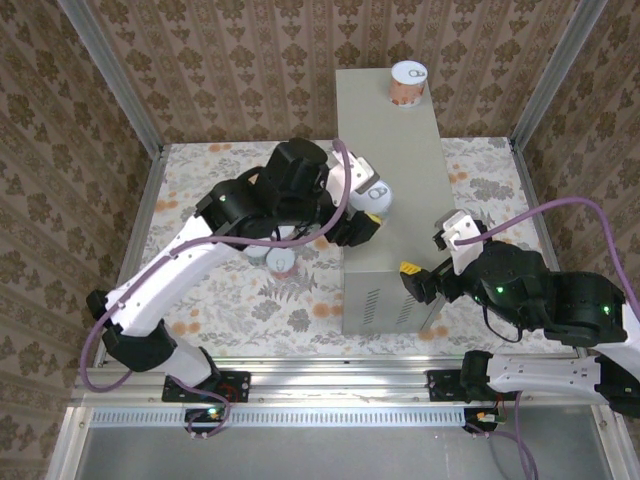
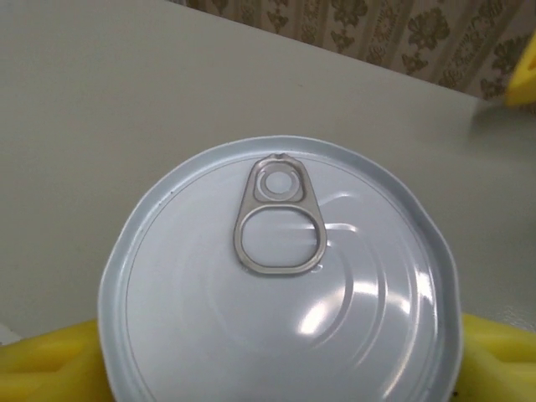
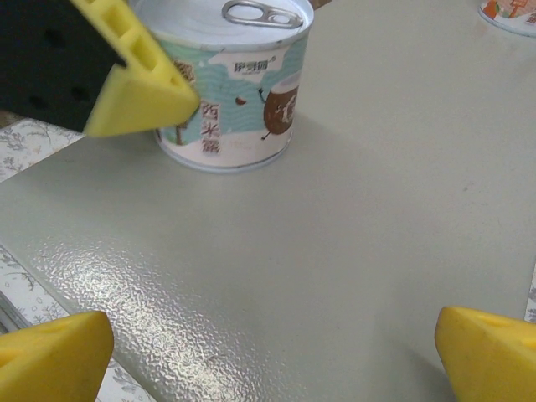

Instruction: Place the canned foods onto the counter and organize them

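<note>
The teal can (image 2: 280, 285) stands on the grey tabletop (image 1: 400, 140), near its 9 o'clock edge, grasped by the left claw (image 1: 365, 202). A pink can (image 1: 408, 84) stands at 12 o'clock. The right claw (image 1: 435, 252), at 5 o'clock, is released, fingers wide apart.

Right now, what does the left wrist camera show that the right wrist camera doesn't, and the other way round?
Left wrist: a slanting look down at the lid of the teal can, with that gripper's own yellow pads flanking it. Right wrist: the can's printed side label, a second can farther along, and its own fingertips wide apart. Both: that can and its pull tab, standing on the grey counter.
</note>
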Robot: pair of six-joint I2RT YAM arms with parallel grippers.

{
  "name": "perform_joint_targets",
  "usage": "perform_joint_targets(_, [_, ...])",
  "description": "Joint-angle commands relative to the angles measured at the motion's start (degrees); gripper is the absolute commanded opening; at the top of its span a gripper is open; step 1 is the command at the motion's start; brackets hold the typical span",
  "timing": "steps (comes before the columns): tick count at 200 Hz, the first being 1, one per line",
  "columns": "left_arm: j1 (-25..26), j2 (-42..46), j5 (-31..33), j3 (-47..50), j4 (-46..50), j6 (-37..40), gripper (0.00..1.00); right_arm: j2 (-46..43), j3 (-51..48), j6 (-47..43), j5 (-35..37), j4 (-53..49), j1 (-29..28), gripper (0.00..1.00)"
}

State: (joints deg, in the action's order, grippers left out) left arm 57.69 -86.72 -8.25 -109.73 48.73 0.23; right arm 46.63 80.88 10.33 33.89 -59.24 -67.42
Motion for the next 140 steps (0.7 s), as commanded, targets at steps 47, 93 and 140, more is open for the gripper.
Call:
perform_joint_targets(47, [-6.75,1.46,-3.97,1.63,-9.88,-1.14,0.75,-1.34,-1.43,1.14,0.49,1.32,-0.37,1.0])
perform_joint_targets(93, [-11.79,-1.83,-7.99,0.78,-14.42,-1.13,0.76,-1.94,-1.73,1.63,1.24,0.68,-0.35,1.0])
perform_joint_targets(140, [-15.61,-8.36,-11.36,-4.31,-16.29,-1.42,0.75,-2.33,-1.96,1.66,2.14,0.07,-0.35,1.0])
